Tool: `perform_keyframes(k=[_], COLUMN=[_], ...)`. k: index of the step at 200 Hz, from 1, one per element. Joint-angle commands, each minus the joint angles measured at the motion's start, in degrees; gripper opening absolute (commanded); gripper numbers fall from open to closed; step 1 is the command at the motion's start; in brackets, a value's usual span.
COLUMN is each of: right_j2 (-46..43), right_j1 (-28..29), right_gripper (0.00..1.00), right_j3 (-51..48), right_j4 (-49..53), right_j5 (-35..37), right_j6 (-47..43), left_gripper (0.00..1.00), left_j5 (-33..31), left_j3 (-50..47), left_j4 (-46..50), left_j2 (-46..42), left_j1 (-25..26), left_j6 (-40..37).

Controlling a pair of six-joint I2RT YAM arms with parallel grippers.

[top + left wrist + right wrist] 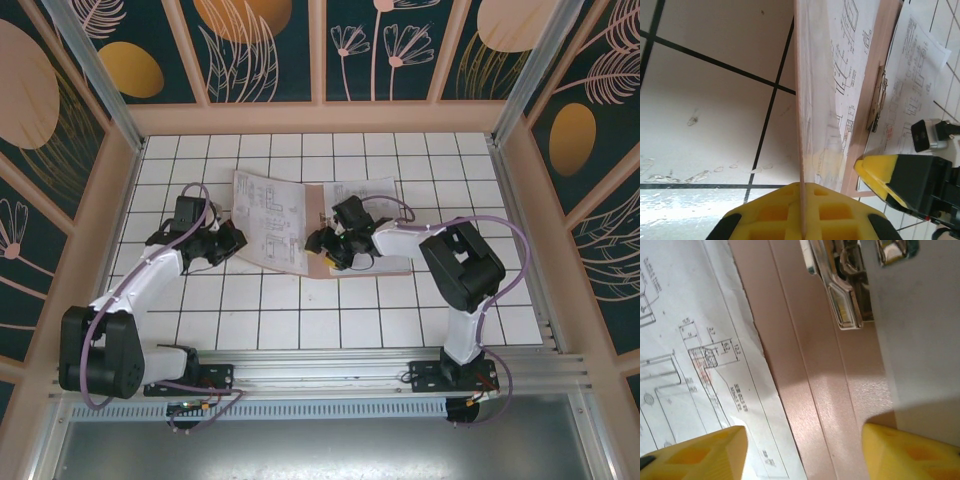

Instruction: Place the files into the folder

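This looks like a robot test cell in a lab. The work surface is a table of white square tiles with dark grid lines, boxed in by a pale wooden frame and aluminium posts. 2 black-and-white robot arms are bolted to an aluminium rail at the near edge. The walls are printed backdrop panels — teal, with peach leaves and flowers.

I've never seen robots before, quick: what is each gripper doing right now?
The left gripper: fingers closed on the folder's raised edge.
The right gripper: fingers open, holding nothing.
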State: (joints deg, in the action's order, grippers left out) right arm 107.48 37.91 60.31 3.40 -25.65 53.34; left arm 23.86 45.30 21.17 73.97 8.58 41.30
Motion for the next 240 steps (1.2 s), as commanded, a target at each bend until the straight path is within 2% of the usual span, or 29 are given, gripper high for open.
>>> perform_keyframes(k=[1, 29, 50, 65, 84, 133, 178, 217, 240], right_j2=[-3.33, -10.57, -14.57, -14.98, -13.66, -8.25, -3.85, -0.06, 2.1], right_j1=[-1.29, -6.26, -13.82, -17.71, -19.73, -18.35, -14.89, -12.8, -12.06], right_gripper=[0.68, 0.69, 0.68, 0.66, 0.64, 0.58, 0.5, 0.31, 0.24], right_j3=[1.94, -3.1, -8.47, -10.65, -11.7, -11.84, -8.04, -3.42, -1.98], right_j4=[2.5, -1.14, -2.91, -2.75, -2.52, -3.22, -1.32, 4.15, 7.45], right_j5=[1.93, 3.36, 3.26, 2.24, 1.45, 0.58, -0.04, 1.45, 1.79], right_j6=[-3.3, -1.99, -1.56, -2.24, -2.43, 0.95, 1.15, 0.98, 0.76], left_gripper=[0.0, 0.0, 0.0, 0.0, 0.0, 0.0, 0.0, 0.0, 0.0], left_j5=[-7.01, -12.03, -15.02, -16.72, -19.35, -21.34, -13.81, -12.67, -10.57], left_j3=[3.56, 6.82, 9.15, 10.07, 13.66, 19.47, 23.06, 25.9, 27.71], left_j4=[6.27, 10.74, 13.23, 14.59, 16.54, 19.35, 18.6, 19.52, 18.71], left_j2=[-0.94, -1.11, -1.03, -0.96, -0.48, 1.43, 3.96, 6.32, 7.17], left_j1=[-0.14, -0.14, -0.14, -0.14, -0.14, -0.14, 0.03, 0.3, 1.32], left_j6=[-4.7, -7.47, -9.32, -10.45, -11.81, -14.44, -16.13, -17.04, -16.31])
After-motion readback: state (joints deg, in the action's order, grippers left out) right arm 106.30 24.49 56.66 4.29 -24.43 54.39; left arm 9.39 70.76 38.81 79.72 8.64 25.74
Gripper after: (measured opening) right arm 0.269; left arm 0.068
